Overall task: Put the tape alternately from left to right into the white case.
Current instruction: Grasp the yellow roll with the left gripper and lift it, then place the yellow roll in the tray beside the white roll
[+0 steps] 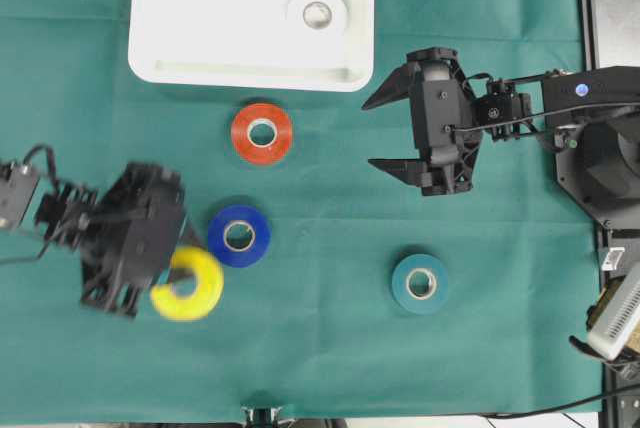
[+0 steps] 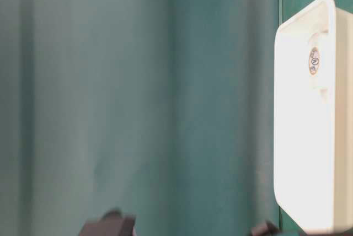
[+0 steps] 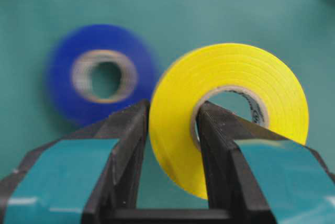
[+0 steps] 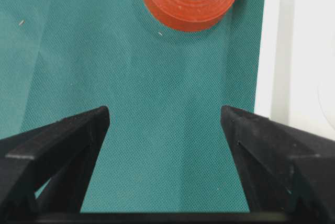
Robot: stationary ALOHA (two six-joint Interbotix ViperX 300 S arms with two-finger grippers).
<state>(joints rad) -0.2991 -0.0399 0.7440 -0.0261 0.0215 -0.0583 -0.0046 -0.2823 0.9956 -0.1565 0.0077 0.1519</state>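
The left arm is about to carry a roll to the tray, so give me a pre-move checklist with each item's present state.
1. Left gripper shut on the yellow roll of electrical tape, one finger through its core: ok.
2. Shallow white plastic tray has free floor beside the white roll: ok.
3. Right gripper open, holding nothing: ok.
4. Blue roll apart from the yellow roll: ok.
5. Yellow roll lifted off the green cloth: ok.

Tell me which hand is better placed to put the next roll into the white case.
Left. The left hand is already shut on the yellow roll, one finger through its core. The right hand hangs open and empty nearer the white case, which holds only a white roll.
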